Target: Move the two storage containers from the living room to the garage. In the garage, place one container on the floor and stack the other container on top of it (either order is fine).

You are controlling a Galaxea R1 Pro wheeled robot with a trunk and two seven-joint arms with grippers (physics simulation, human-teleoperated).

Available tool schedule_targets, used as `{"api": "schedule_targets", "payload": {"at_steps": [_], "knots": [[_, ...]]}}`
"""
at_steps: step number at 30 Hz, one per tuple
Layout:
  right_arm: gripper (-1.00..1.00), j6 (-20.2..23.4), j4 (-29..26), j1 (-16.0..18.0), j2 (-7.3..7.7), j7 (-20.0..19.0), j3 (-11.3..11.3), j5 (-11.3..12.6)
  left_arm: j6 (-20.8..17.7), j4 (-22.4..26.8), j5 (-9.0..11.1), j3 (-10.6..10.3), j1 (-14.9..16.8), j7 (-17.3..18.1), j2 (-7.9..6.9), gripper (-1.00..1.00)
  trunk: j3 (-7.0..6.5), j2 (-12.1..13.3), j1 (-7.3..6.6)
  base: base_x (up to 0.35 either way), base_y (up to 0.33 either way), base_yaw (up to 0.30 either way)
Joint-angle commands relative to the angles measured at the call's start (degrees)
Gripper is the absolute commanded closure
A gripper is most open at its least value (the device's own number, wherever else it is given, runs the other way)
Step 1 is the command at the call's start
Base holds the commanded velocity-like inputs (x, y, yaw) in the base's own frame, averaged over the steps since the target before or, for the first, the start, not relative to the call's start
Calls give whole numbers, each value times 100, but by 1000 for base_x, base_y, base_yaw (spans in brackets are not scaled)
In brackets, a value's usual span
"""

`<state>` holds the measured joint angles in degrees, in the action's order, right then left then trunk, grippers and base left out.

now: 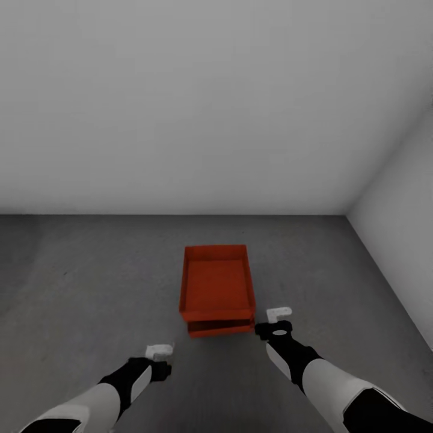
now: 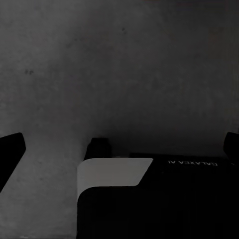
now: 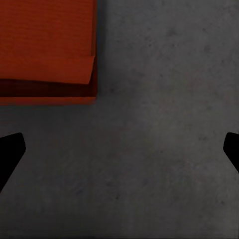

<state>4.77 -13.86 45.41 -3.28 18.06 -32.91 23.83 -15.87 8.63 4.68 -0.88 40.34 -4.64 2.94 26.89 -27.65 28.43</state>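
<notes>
We see the two storage containers stacked on the dark grey concrete floor of the garage, out from the white back wall and left of the white side wall. The upper container is an orange-red, topless rectangular bin with low straight walls. It rests on the lower container, of which only the near edge peeks out below, set slightly off line with the one above. In the right wrist view we make out a corner of the stack, the finely ribbed base of the top bin and the darker wall under it, with mottled concrete around it.

Our right pincer hangs just beside the near right corner of the stack, apart from it, its dark fingertips spread wide and grasping nothing. Our left pincer hovers over bare floor, nearer to us and left of the stack, likewise released, its fingertips wide apart.
</notes>
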Motion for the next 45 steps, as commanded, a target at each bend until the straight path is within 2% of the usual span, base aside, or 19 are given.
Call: {"api": "schedule_targets", "payload": {"at_steps": [1,9,15,22,24,29,36,37,39,45], "knots": [[-100,41,-11,3,3,40,-49,25,-32,-13,51,-10,1,-28,-6,-100,7,-9,-1,-342,0,0],[-100,46,19,-5,-2,49,-49,25,-6,-61,42,-13,1,-28,-13,-100,7,-9,-1,-345,0,0],[-100,-112,647,-192,-26,68,-58,30,18,-87,34,-10,1,-28,-13,-100,7,-9,-1,-346,0,0],[-100,-206,787,-266,-21,34,-57,34,22,-91,44,-11,1,-28,-15,-100,7,-9,-1,-341,0,0],[-100,-214,820,-332,-18,32,-57,31,22,-103,47,-11,1,-28,-17,-100,7,-9,-1,-302,0,0],[-100,-250,1147,-741,-16,26,-57,9,43,-284,3,-15,1,-28,-61,-100,7,-9,-1,-118,0,0],[-100,-301,1412,-1084,-22,12,-57,41,405,-600,9,-20,1,-28,-116,-100,5,-9,-1,-11,0,0],[-100,-408,1497,-1257,-23,33,-57,94,421,-756,12,-24,-4,-28,-152,-100,-2,-9,-1,0,0,0],[-100,-500,1520,-1378,-23,44,-57,128,426,-800,14,-23,-15,-28,-199,-100,-18,-9,-1,0,0,0],[-100,-719,1543,-1958,-22,53,-57,172,430,-845,37,-20,-69,-20,-547,-100,-71,-9,-1,0,0,0]]}}
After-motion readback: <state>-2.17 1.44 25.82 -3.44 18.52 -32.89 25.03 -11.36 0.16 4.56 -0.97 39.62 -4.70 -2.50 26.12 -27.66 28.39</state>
